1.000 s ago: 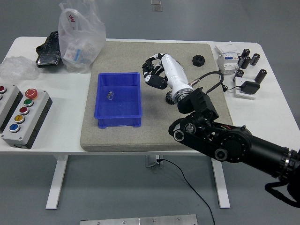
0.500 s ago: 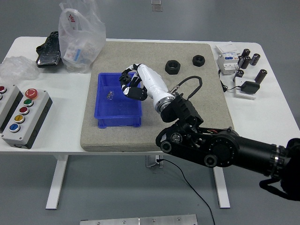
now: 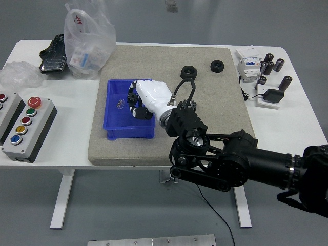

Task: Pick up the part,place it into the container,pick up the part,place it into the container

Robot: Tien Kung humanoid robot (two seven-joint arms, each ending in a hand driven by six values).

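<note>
Blue plastic bin point(image 3: 115, 110), open top, upright on grey mat, left-centre. Small metal part point(image 3: 120, 104) lies inside, left half. Two black hex nuts point(image 3: 188, 72) point(image 3: 217, 65) flat on mat, far side, apart.

Likely workshop, button box point(image 3: 25, 120), breaker point(image 3: 248, 68)

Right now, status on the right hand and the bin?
Right hand over blue bin, grip unclear. Small part lies inside the bin. Two black nuts left on mat. Left arm out of view.
</note>
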